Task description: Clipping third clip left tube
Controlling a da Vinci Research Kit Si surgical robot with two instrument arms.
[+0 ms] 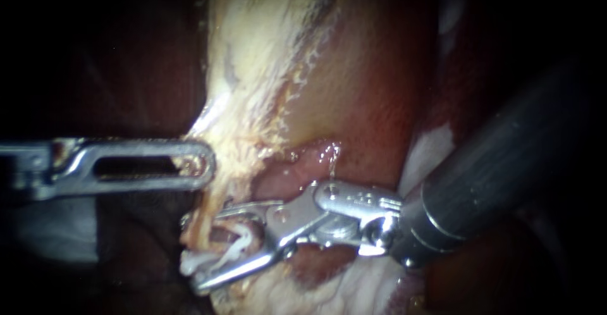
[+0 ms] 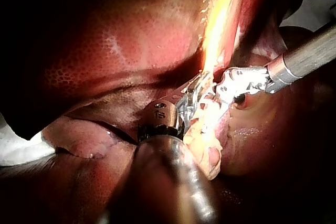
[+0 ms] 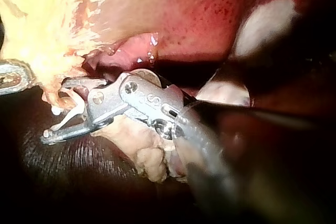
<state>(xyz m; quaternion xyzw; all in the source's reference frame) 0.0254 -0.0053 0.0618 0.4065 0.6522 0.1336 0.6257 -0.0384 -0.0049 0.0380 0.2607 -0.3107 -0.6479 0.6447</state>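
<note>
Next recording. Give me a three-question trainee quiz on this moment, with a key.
1. True or false: the right instrument holds a white clip that is spread open, not yet closed.
2. Which instrument grips the pale tissue at its edge? A) the left instrument B) the right instrument C) neither
3. Fill in: in the endoscope view, the shaft of the clip-carrying instrument comes in from the ____.

Key: 1 true; 2 A; 3 right.
</note>
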